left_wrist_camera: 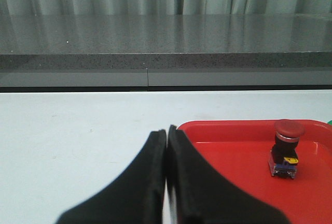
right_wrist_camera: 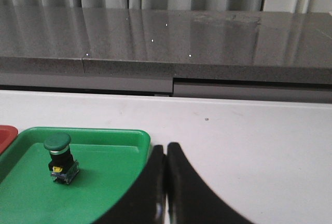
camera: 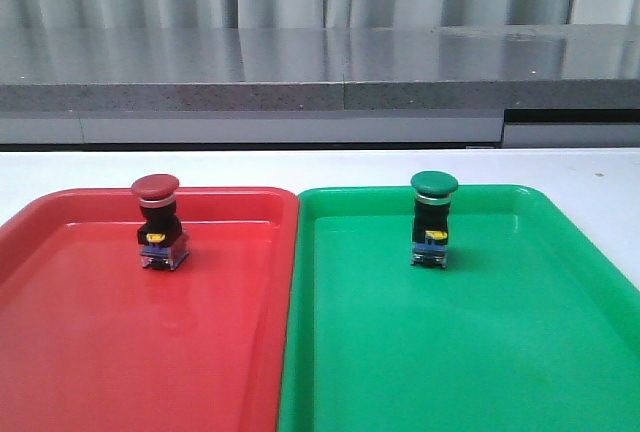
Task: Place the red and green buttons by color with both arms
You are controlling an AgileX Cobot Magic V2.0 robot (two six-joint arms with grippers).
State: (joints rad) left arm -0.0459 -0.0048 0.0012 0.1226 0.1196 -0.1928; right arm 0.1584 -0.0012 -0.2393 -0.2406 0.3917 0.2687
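Note:
The red button [camera: 158, 220] stands upright in the red tray [camera: 60, 332], toward its far side; it also shows as the red button [left_wrist_camera: 285, 149] on the red tray [left_wrist_camera: 233, 141] in the left wrist view. The green button [camera: 432, 217] stands upright in the green tray [camera: 540, 352], likewise far side, seen too as the green button [right_wrist_camera: 59, 157] on the green tray [right_wrist_camera: 109, 167]. My left gripper [left_wrist_camera: 166, 130] is shut and empty, left of the red tray. My right gripper [right_wrist_camera: 166, 147] is shut and empty, right of the green tray. Neither gripper appears in the front view.
The two trays lie side by side on a white table [camera: 300, 167], touching at their inner rims. A grey stone counter [camera: 320, 77] runs along the far side, with pale curtains behind it.

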